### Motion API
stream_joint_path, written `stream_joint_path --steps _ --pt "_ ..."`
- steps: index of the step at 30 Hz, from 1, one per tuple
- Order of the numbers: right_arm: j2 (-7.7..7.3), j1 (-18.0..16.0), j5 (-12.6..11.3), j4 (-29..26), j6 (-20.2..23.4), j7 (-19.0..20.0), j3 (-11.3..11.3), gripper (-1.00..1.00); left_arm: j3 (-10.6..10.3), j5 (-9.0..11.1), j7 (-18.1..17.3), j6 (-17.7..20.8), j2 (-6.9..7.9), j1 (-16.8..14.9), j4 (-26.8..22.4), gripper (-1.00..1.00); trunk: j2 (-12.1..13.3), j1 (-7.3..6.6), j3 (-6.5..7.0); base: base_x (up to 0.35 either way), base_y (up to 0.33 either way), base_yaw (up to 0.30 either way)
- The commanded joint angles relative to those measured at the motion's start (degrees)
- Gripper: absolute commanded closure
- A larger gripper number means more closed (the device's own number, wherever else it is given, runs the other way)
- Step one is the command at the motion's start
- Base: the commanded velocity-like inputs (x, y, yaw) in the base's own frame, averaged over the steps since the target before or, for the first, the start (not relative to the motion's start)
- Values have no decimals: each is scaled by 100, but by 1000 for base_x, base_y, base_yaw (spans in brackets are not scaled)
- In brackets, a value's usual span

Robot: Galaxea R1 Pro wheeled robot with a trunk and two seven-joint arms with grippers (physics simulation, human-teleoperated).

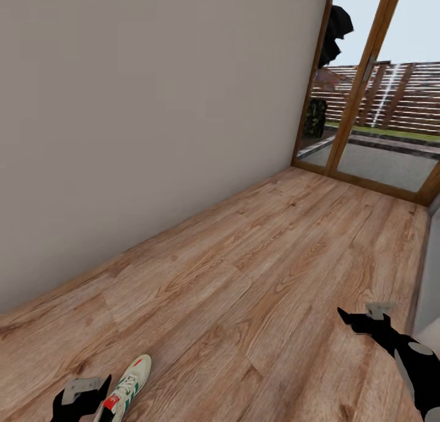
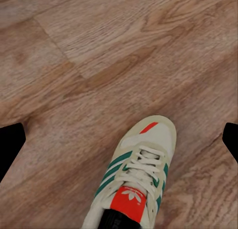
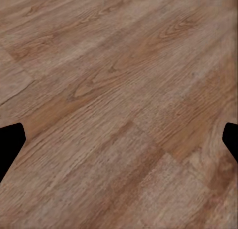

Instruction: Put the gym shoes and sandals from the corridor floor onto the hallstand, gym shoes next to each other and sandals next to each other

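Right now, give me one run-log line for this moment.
left gripper: open above gym shoe | right gripper: open, empty | shoe: on corridor floor

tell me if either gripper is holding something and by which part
The left gripper is open above the gym shoe, near its heel end, and not holding it. The right gripper holds nothing.

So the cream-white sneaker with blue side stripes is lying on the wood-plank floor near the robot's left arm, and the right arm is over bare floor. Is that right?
Nearly. The cream-white sneaker has teal-green side stripes, not blue, as the left wrist view shows plainly. The rest holds: it is on the wood-plank floor by the left gripper, and the right gripper hangs over bare planks.
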Motion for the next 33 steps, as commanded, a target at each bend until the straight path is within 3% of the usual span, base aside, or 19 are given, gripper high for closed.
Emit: stream_joint_path --steps 1,4,5,11,16,17,18,21,22,25,26,33 --pt "40 -15 43 -246 327 44 -25 -100 20 -25 -44 15 -7 -10 2 -100 -2 -1 -5 0 0 0" --pt "126 -63 41 -588 715 45 -18 -100 21 -157 -36 38 -13 -51 -2 -100 -2 -1 -5 0 0 0" --pt "266 -210 41 -1029 1086 41 9 -100 20 -404 -25 63 -17 -186 30 -100 -2 -1 -5 0 0 0" --pt "458 -644 37 -1698 1868 35 392 -100 24 -1005 -11 275 -25 -447 77 -100 -2 -1 -5 0 0 0" --pt "497 -814 28 -2019 2252 56 619 -100 23 -1212 -18 776 -19 -558 33 -100 -2 -1 -5 0 0 0" --pt "558 -857 26 -2405 2382 75 708 -100 17 -1275 -27 1098 8 -653 17 -100 -2 -1 -5 0 0 0" --pt "623 -867 28 -2684 2455 77 723 -100 15 -1290 -33 1187 29 -681 14 -100 -2 -1 -5 0 0 0" --pt "661 -868 30 -2932 2556 82 728 -100 15 -1296 -42 1221 45 -691 15 -100 -2 -1 -5 0 0 0" --pt "728 -858 30 -3586 3241 93 735 -100 9 -1304 -64 1269 71 -706 25 -100 -2 -1 -5 0 0 0" --pt "739 -854 35 -3698 3448 96 731 -100 -7 -1314 -98 1255 80 -703 -10 -100 -2 -1 -5 0 0 0" --pt "747 -852 38 -3738 3587 98 728 -100 -20 -2197 -117 1238 44 -641 -41 -100 -2 -1 -5 0 0 0" --pt "747 -852 41 -3748 3591 98 728 -100 -21 -2323 -132 1203 72 -619 8 -100 -2 -1 -5 0 0 0"
